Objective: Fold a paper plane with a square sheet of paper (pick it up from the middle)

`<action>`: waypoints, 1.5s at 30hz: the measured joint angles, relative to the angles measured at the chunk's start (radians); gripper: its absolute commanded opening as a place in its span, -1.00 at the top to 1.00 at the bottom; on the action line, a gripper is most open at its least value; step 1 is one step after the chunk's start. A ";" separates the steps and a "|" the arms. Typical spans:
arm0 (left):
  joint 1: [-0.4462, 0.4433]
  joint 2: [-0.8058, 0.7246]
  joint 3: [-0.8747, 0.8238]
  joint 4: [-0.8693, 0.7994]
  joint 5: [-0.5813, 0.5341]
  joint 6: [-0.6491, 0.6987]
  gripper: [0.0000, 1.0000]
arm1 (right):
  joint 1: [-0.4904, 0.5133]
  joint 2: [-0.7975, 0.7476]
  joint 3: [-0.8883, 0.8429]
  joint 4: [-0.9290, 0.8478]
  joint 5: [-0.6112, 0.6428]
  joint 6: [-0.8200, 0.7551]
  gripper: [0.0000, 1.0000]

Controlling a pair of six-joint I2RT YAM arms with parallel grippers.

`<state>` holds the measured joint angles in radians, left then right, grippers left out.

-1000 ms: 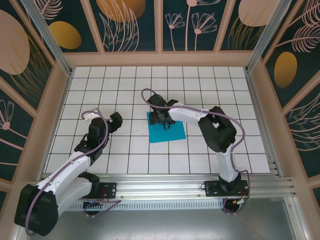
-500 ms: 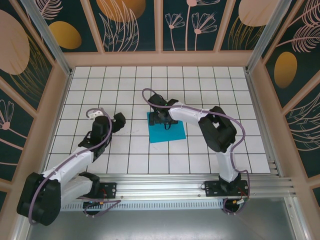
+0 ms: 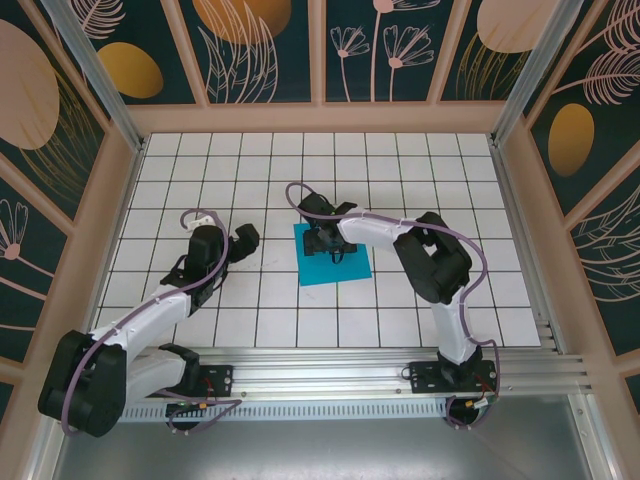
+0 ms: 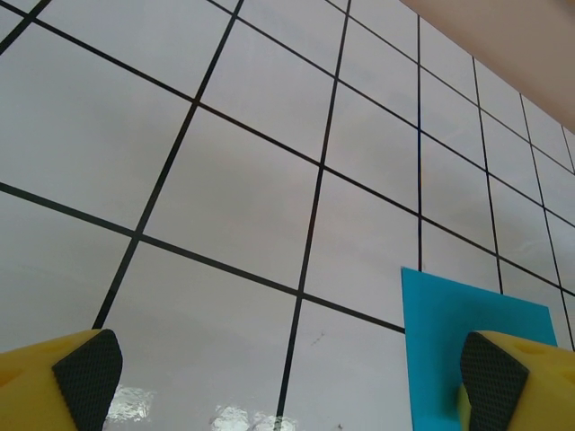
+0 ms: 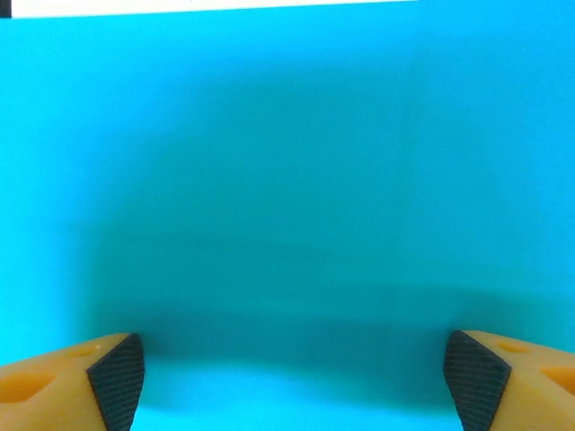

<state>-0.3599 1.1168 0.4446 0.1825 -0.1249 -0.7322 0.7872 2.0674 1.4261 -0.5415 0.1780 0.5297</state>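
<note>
The square sheet of paper (image 3: 342, 268) lies flat and teal-blue on the white tiled floor, near the middle. My right gripper (image 3: 326, 241) hangs low over its far-left part, open. In the right wrist view the sheet (image 5: 287, 180) spreads under my right gripper (image 5: 292, 384), and both dark pads stand wide apart with nothing between them. My left gripper (image 3: 245, 238) is open about one tile left of the sheet. In the left wrist view the sheet's corner (image 4: 445, 328) shows beside the right fingertip (image 4: 492, 382) of my left gripper (image 4: 287, 386). The paper plane is out of view.
Wooden walls with patterned panels (image 3: 320, 50) enclose the tiled floor (image 3: 400, 180) on three sides. An aluminium rail (image 3: 330, 365) with both arm bases runs along the near edge. Open tiles lie behind and to the right of the sheet.
My left arm has swung right and forward, bringing its gripper closer to the sheet's left edge. My right gripper stays over the sheet, its jaws opening a little wider.
</note>
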 measured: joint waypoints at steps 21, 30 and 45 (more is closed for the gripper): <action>0.000 0.000 0.001 0.002 0.093 0.014 -0.97 | 0.002 0.024 0.052 -0.061 -0.039 -0.042 -0.87; 0.000 0.000 0.001 0.007 0.123 0.014 -0.98 | 0.000 0.013 0.023 -0.029 -0.037 -0.042 -0.77; 0.000 0.001 0.000 0.034 0.147 0.014 -0.97 | -0.019 0.006 0.022 -0.029 -0.042 -0.024 -0.21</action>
<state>-0.3599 1.1175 0.4450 0.2169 0.0223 -0.7185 0.7677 2.0735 1.4483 -0.5709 0.1356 0.5053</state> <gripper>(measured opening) 0.986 0.653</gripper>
